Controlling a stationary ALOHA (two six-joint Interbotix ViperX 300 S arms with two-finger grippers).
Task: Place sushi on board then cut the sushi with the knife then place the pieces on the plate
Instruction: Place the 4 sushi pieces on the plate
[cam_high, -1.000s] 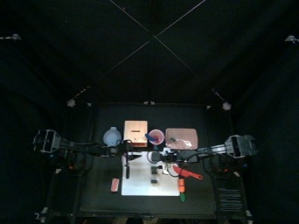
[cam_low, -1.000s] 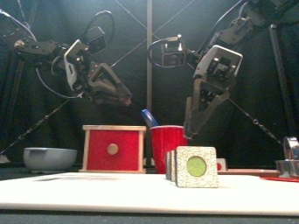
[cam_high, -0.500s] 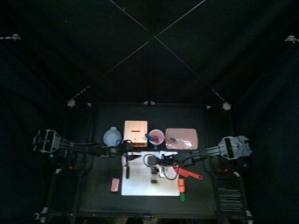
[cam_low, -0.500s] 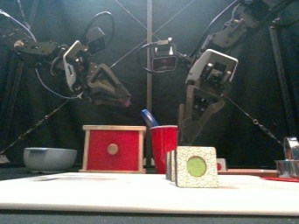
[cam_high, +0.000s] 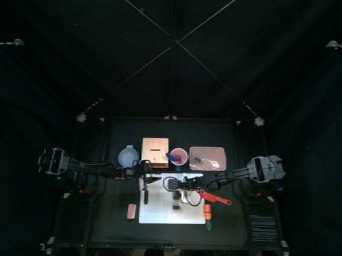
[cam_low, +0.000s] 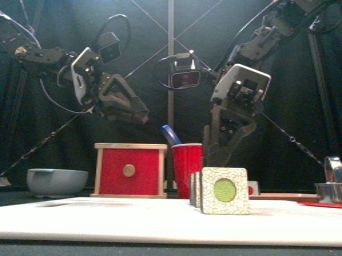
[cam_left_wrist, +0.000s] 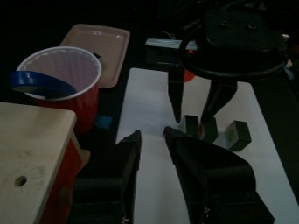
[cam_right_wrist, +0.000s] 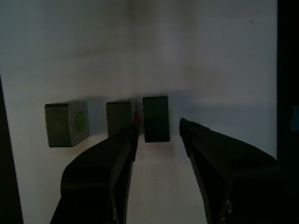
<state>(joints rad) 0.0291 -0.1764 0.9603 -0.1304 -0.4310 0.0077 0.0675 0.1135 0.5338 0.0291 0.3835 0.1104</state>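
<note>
Right gripper (cam_high: 179, 187) over white board (cam_high: 163, 212) — pink tray (cam_high: 209, 157) behind.

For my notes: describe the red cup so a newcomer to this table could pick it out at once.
Start at the white cutting board in the table's middle and look to the row behind it. The red cup stands there between the wooden box and the pink tray. It is the only tall round thing in that row, with a blue knife sticking out of it.

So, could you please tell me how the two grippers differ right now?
The right gripper hangs over the white board, jaws wide above the sushi pieces; the left gripper hangs off to the board's left, by the wooden box, jaws parted less. Both are open and hold nothing.
</note>
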